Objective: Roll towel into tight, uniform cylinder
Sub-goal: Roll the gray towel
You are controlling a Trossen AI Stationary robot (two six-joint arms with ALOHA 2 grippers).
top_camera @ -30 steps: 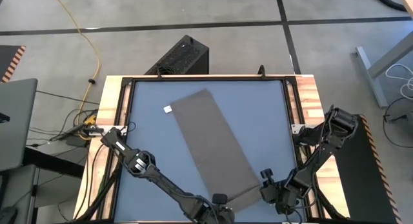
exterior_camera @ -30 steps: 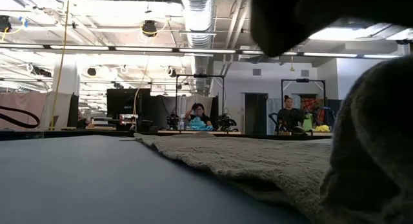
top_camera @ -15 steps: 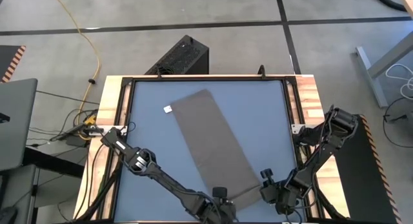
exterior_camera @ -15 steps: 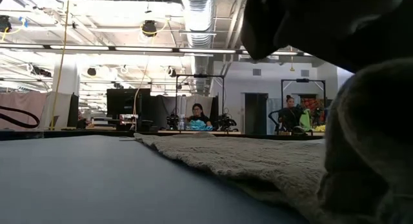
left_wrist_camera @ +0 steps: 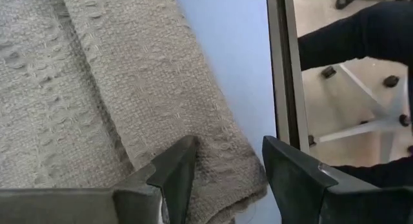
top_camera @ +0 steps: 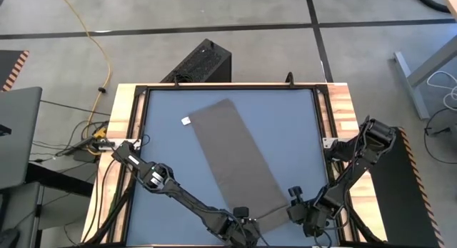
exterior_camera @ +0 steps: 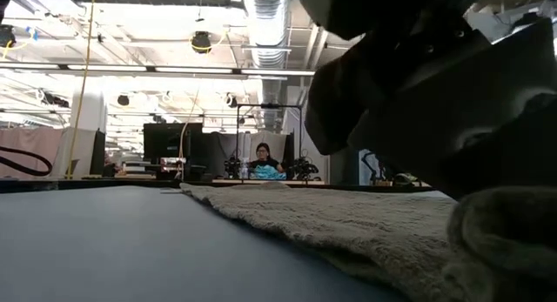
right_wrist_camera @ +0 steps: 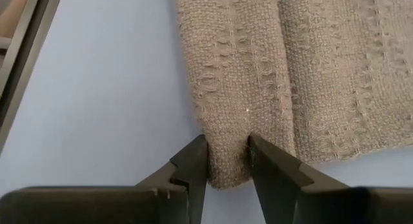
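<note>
The towel (top_camera: 236, 162) is lying slantwise from the table's (top_camera: 164, 134) far-left toward its near edge, where the right gripper (right_wrist_camera: 227, 161) is pinching one corner and the left gripper (left_wrist_camera: 222, 172) is standing open over the other.

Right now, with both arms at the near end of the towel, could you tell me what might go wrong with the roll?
1. The right gripper pinches one near corner of the towel, while the left gripper stands open around the other. Uneven grip could skew the roll.
2. The towel lies diagonally on the table, so the cylinder may cone.
3. The left corner sits near the table edge and might slip off.
</note>
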